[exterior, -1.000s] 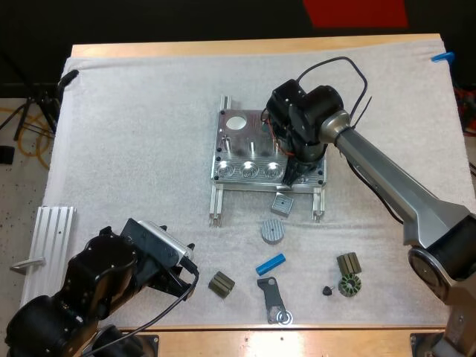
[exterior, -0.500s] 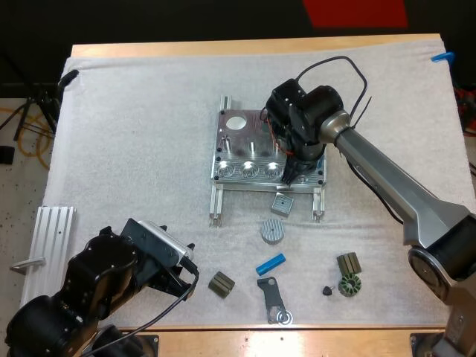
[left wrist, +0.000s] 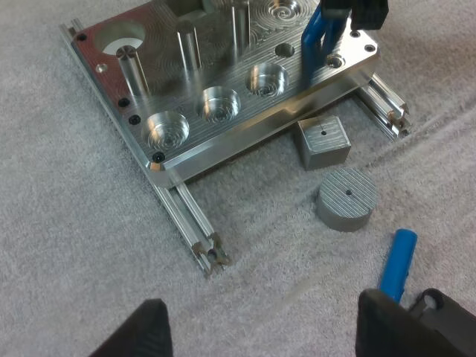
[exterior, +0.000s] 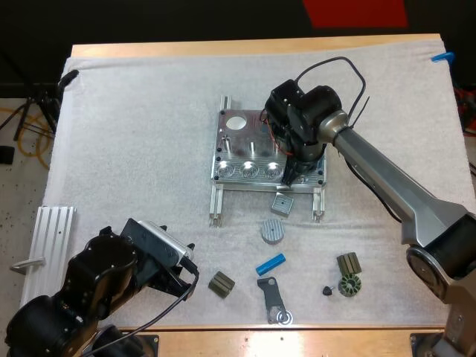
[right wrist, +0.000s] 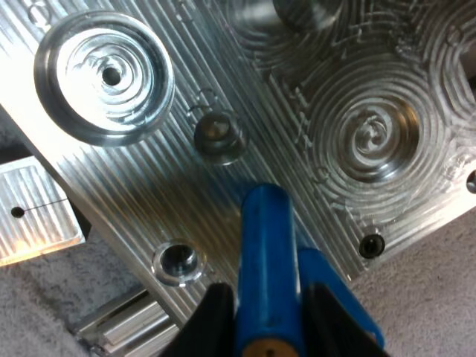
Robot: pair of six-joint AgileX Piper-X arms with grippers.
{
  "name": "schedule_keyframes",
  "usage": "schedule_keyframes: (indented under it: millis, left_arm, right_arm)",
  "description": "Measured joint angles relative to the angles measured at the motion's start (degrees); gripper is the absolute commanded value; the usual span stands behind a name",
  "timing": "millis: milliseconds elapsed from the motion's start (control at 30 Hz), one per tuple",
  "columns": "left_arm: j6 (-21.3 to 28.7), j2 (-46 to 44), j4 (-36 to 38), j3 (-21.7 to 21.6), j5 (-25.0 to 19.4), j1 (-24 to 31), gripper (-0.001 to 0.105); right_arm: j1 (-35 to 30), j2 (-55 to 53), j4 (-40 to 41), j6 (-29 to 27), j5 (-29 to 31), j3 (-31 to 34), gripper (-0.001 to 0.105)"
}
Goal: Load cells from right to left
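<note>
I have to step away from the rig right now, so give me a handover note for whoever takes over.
Right gripper: shut on a blue cell, held over the fixture at its right front corner, not seated.
Left gripper: open, holding nothing, above the mat in front of the fixture.
Things: another blue cell lies on the mat before the fixture, near a round grey block and a square grey block.
Done: one blue cell loaded; the three front pockets are empty.
Left: seat the held cell at the right end, then fetch the one on the mat and work leftward.
</note>
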Motion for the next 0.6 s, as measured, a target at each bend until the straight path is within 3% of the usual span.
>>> schedule_keyframes:
  millis: [600]
  left_arm:
    - [0.0,0.0,0.0,0.0,0.0,0.0,0.053]
  right_arm:
    - [0.0,0.1,-2.7,1.2,0.3,0.0,0.001]
